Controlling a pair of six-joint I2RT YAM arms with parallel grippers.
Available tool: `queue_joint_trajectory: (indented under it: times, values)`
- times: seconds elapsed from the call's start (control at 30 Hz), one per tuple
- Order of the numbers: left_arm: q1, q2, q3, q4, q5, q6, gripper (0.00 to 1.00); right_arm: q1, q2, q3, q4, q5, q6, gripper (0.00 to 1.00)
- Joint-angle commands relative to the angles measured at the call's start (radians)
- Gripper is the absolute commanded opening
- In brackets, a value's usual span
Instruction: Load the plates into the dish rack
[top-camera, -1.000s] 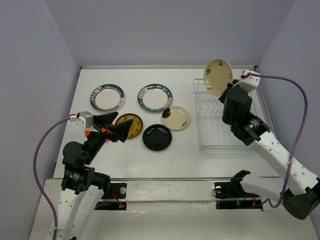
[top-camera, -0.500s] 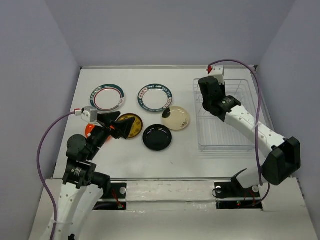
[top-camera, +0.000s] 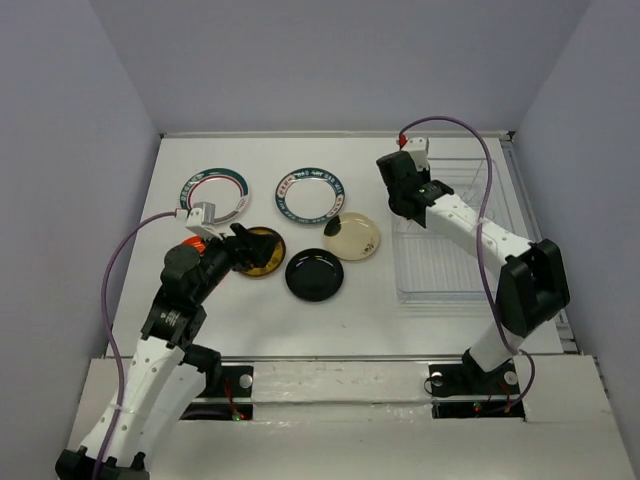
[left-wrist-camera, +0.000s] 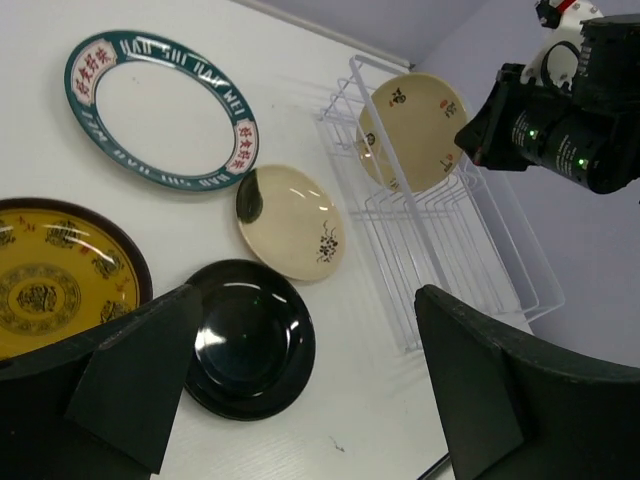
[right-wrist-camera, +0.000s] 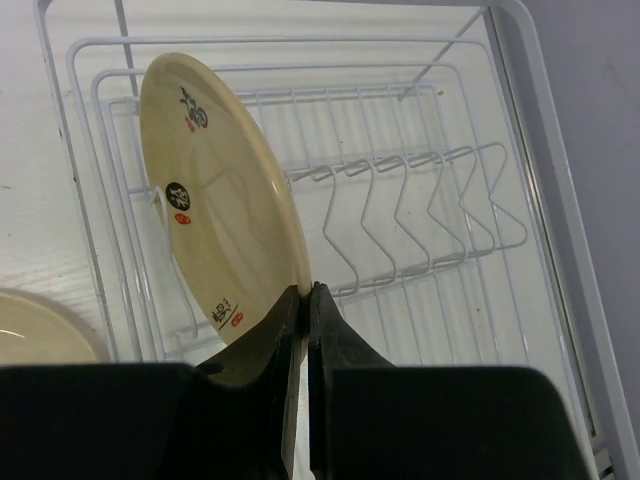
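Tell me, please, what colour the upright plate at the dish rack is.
Cream plate with small black and red marks; clearest in the right wrist view.

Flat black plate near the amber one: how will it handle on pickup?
Likely rigid: the glossy black round plate keeps a crisp round rim. Its sheen suggests a slippery pinch. Lying flat on the white table, its low rim probably gives little to catch.

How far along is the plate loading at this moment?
Done: nothing; the dish rack stands empty. In hand: the right gripper pinches a cream plate by its rim, upright at the rack's end, not yet released. Left: six lying flat: two patterned plates, a second cream plate, black plate, amber plate, and an orange plate, mostly hidden.
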Motion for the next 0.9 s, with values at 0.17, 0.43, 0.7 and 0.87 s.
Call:
queue_joint_trajectory:
  times: [0.17,0.43,0.7,0.87]
  values:
    - [-0.2,0.084,-0.072,-0.019,-0.267,-0.086,0.91,-0.008,0.012,0.0,-0.048,-0.042,0.143,0.32]
    - [-0.373,0.276,-0.074,-0.059,-0.502,-0.114,0.65,-0.008,-0.181,-0.015,-0.032,-0.168,0.107,0.59]
    - [-0.403,0.492,-0.058,0.001,-0.612,-0.128,0.47,-0.008,-0.521,-0.222,0.102,-0.474,0.094,0.62]
    - [-0.403,0.588,-0.055,0.064,-0.565,-0.117,0.47,-0.008,-0.676,-0.338,0.134,-0.55,0.105,0.62]
